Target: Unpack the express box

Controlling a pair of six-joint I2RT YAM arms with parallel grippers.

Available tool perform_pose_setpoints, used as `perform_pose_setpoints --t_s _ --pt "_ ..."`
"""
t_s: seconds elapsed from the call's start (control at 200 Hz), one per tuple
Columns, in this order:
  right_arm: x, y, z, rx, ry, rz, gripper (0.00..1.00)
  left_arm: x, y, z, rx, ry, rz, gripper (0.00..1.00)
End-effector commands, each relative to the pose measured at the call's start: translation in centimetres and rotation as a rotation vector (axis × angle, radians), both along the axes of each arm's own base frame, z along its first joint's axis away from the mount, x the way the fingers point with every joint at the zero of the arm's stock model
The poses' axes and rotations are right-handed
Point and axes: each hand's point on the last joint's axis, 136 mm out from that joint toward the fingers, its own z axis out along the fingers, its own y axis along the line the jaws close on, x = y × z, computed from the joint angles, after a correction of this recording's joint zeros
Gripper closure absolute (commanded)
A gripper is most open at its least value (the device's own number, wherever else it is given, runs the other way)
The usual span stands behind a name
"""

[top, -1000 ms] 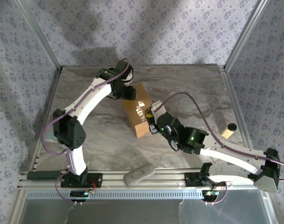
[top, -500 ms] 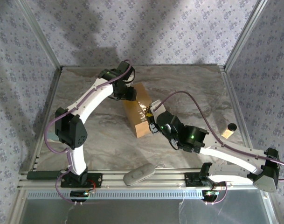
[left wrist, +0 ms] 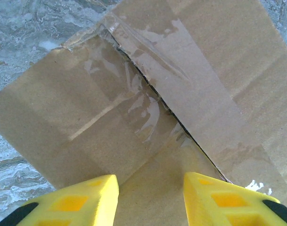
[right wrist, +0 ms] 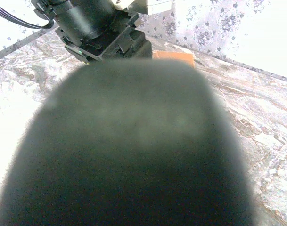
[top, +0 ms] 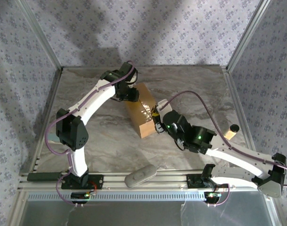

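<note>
The left pincer [left wrist: 148, 182] holds its yellow fingers [left wrist: 94, 193] apart with nothing between them. It sits just over the top of the express box [top: 142, 113], beside a dark slit that runs along the flap seam under wrinkled clear tape [left wrist: 152, 89]. In the top view this pincer is at the box's far end, and the right pincer [top: 156, 123] is at its near right edge. Whether that one's jaws are apart or together I cannot tell, as a dark blur [right wrist: 129, 150] lies across its wrist view. The box lies askew in the middle of the table [top: 195, 89]. A tan cylinder with a black top [top: 232, 131] stands well apart at the right, and a grey oblong thing [top: 140, 175] rests on the near rail.
</note>
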Motion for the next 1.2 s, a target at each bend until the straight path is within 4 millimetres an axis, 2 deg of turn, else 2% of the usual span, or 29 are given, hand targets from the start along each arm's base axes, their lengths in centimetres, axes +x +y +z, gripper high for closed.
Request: perform_pose_setpoints --t_s 0.0,0.225,0.49,0.665,0.845,0.93,1.089,1.114,1.134,1.199 --pt "0.0 -0.8 1.9 0.03 -0.018 -0.008 1.0 -0.5 1.5 -2.5 0.081 0.057 0.021 0.58" --pt "0.2 -1.6 2.3 0.027 -0.026 -0.027 1.0 -0.5 1.1 -1.6 0.055 0.03 0.013 0.58" --pt "2.5 -4.9 2.6 -0.025 -0.016 -0.147 1.0 -0.4 -1.3 3.1 -0.057 -0.08 -0.036 0.55" --pt "4.8 -7.7 2.3 -0.094 0.002 -0.269 1.0 -0.7 -1.9 4.5 -0.113 -0.096 -0.055 0.53" --pt "7.1 -10.9 0.5 -0.207 0.065 -0.421 1.0 -1.0 -1.6 5.7 -0.112 -0.116 -0.071 0.51" --pt "8.1 -11.8 -0.6 -0.219 0.099 -0.474 1.0 -1.1 -1.3 6.2 -0.1 -0.117 -0.073 0.51" --pt "9.9 -14.0 -3.5 -0.332 0.194 -0.569 1.0 -1.8 -0.1 5.9 -0.082 -0.133 -0.045 0.51" --pt "10.1 -14.3 -4.4 -0.362 0.216 -0.581 1.0 -2.0 0.2 5.7 -0.077 -0.132 -0.039 0.51" --pt "10.6 -14.3 -3.6 -0.353 0.208 -0.594 1.0 -2.1 0.4 5.7 -0.073 -0.133 -0.034 0.5" --pt "11.5 -14.9 -4.4 -0.397 0.227 -0.627 1.0 -2.6 1.1 5.5 -0.061 -0.131 -0.025 0.5"
